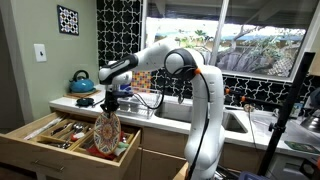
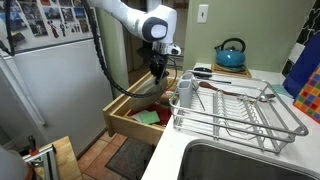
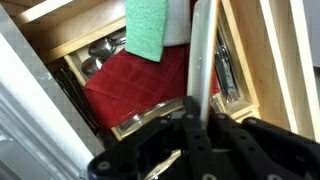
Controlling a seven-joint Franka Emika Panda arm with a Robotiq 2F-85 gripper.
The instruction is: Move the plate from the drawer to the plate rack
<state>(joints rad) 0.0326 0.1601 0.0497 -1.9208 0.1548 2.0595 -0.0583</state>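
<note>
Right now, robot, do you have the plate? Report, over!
Gripper shut on plate rim. Plate hanging upright above the open drawer, not yet at the plate rack. Long utensil lying across rack top.

I count one plate (image 1: 107, 132), one drawer (image 1: 40, 155) and one plate rack (image 2: 240, 118). One teal kettle (image 1: 82, 81) stands at ten o'clock from the plate. The drawer holds one red cloth (image 3: 135, 85), with one green cloth (image 3: 146, 30) beside it. One sink (image 2: 250, 165).
</note>
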